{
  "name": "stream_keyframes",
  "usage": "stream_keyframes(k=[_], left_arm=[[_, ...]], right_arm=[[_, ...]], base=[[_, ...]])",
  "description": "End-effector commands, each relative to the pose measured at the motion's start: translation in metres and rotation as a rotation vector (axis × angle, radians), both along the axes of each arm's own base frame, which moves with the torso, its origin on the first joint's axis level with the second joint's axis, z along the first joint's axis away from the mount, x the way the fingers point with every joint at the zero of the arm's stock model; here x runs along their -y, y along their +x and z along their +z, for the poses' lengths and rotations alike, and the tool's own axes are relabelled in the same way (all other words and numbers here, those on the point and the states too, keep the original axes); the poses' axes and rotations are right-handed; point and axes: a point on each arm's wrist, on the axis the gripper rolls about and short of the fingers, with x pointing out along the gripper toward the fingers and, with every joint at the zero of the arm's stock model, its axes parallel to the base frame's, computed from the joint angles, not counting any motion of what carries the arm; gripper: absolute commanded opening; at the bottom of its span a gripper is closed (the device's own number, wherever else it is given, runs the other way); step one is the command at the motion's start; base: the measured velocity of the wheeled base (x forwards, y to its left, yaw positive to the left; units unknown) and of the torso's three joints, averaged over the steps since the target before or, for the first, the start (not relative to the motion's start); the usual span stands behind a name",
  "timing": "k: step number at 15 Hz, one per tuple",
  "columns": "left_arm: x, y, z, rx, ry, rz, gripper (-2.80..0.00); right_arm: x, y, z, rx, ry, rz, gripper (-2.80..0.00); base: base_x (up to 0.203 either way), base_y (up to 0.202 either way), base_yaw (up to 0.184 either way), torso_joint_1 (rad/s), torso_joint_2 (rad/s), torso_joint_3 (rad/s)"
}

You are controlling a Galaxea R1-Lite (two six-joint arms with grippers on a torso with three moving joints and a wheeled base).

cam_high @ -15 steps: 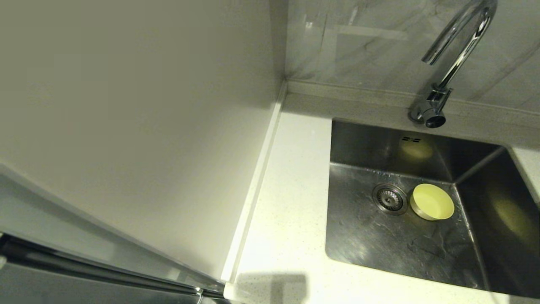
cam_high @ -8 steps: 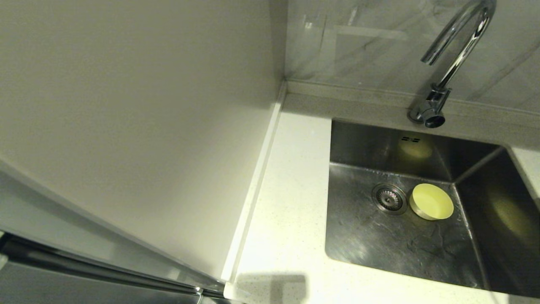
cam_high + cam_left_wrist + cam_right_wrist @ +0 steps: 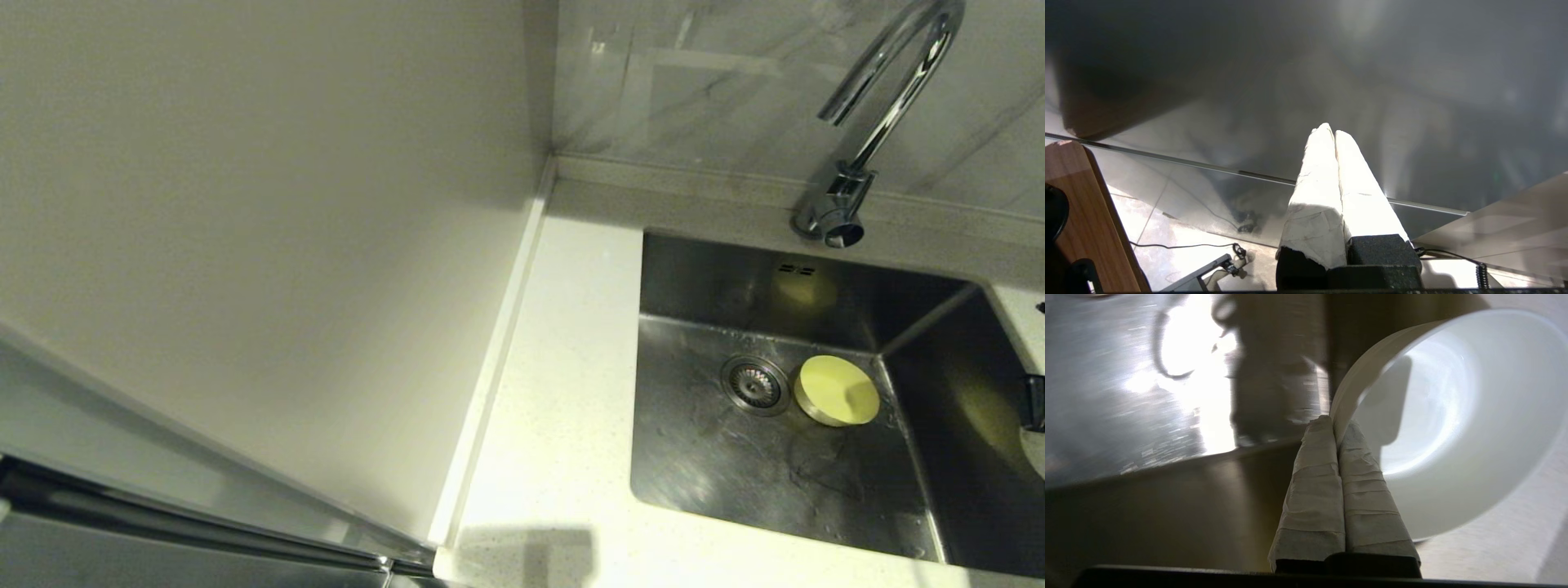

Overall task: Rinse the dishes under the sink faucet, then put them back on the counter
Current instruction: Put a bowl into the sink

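White speckled surface (image 3: 563,392) runs along the near and left rims of the steel sink (image 3: 718,457); marble-look wall behind, plain pale panel further left. Yellow bowl (image 3: 838,390) sits in the sink, touching the drain (image 3: 754,384) on its right, roughly under the faucet (image 3: 882,106). Right tool (image 3: 1336,424) at the sink's right edge, pressed together on the rim of the white bowl (image 3: 1453,428), bowl tilted on edge. Faucet spout lies left and back of that bowl, so the right arm is nearer. Left tool (image 3: 1331,130) parked away from sink, pressed together, empty. Grey-blue bowl not visible.
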Motion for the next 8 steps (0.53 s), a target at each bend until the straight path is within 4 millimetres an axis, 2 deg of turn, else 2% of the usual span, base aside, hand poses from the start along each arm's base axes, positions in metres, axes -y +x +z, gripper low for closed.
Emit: stream_keyframes(k=[1, 5, 8], left_arm=[[0.000, 0.000, -0.001, -0.003, -0.001, 0.000, -2.80], [0.000, 0.000, -0.001, -0.003, -0.001, 0.000, -2.80], [0.000, 0.000, -0.001, -0.003, -0.001, 0.000, -2.80]], right_arm=[[-0.039, -0.001, 0.011, 0.038, -0.003, 0.107, -2.80], [-0.091, 0.004, 0.008, 0.007, 0.017, 0.213, -2.80], [-0.116, 0.016, -0.010, -0.066, 0.024, 0.239, -2.80]], base=[[0.000, 0.000, 0.000, 0.000, 0.00, 0.000], [0.000, 0.000, 0.000, 0.000, 0.00, 0.000], [0.000, 0.000, 0.000, 0.000, 0.00, 0.000]])
